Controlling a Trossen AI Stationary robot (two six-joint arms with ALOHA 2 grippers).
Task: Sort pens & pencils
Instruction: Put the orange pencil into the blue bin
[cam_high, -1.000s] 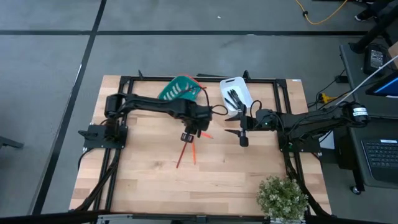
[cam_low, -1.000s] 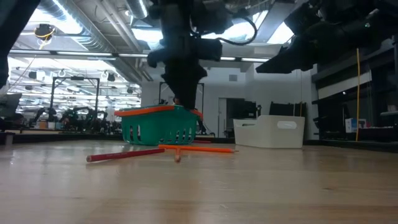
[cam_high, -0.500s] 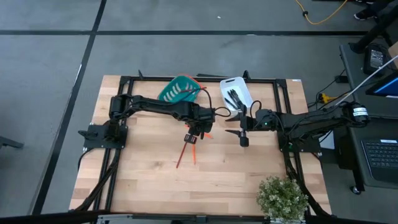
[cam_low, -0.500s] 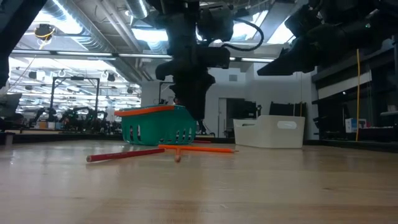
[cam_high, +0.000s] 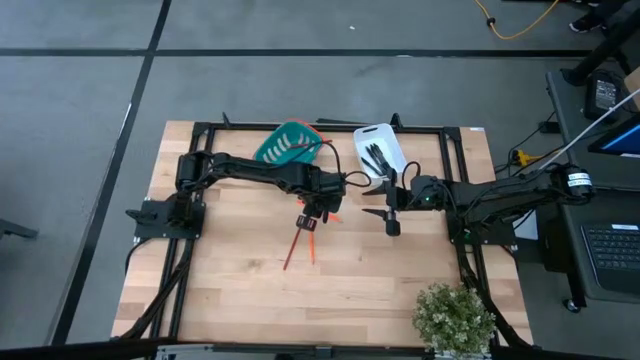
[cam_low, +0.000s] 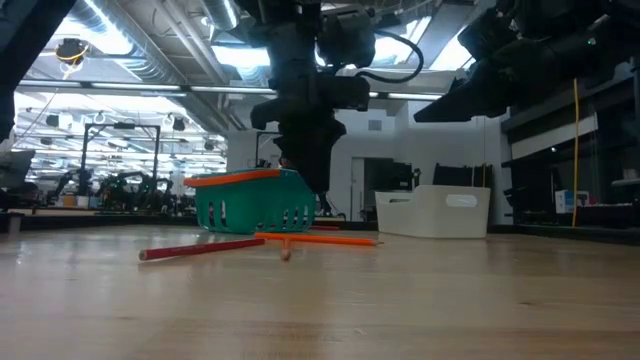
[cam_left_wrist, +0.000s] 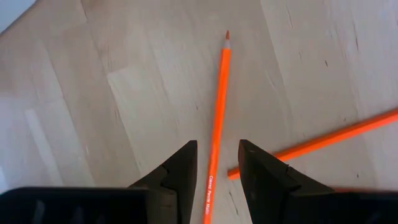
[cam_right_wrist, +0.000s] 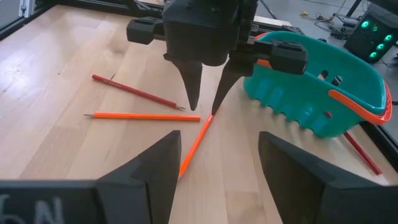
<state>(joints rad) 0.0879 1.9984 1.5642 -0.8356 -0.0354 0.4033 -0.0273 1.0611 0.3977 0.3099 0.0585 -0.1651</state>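
Note:
Three pencils lie flat on the wooden table: a red one (cam_right_wrist: 137, 92), an orange one (cam_right_wrist: 146, 116) and a second orange one (cam_left_wrist: 217, 112). My left gripper (cam_left_wrist: 217, 174) points down over that second pencil, open, one finger on each side of it near one end, and its fingertips (cam_right_wrist: 193, 104) are well above the wood. Black pens (cam_high: 376, 155) lie in the white tray (cam_high: 392, 138). My right gripper (cam_high: 373, 200) waits open, to the right of the pencils and above the table.
A teal basket (cam_right_wrist: 317, 81) with an orange rim stands on the far side, and another red pencil (cam_right_wrist: 357, 149) lies beside it. A potted plant (cam_high: 455, 315) stands at the near right corner. Bare wood stretches along the near edge.
My left gripper has shifted a little toward the table's right edge and sunk slightly over the orange pencil, then held still. The pencils have stayed where they were.

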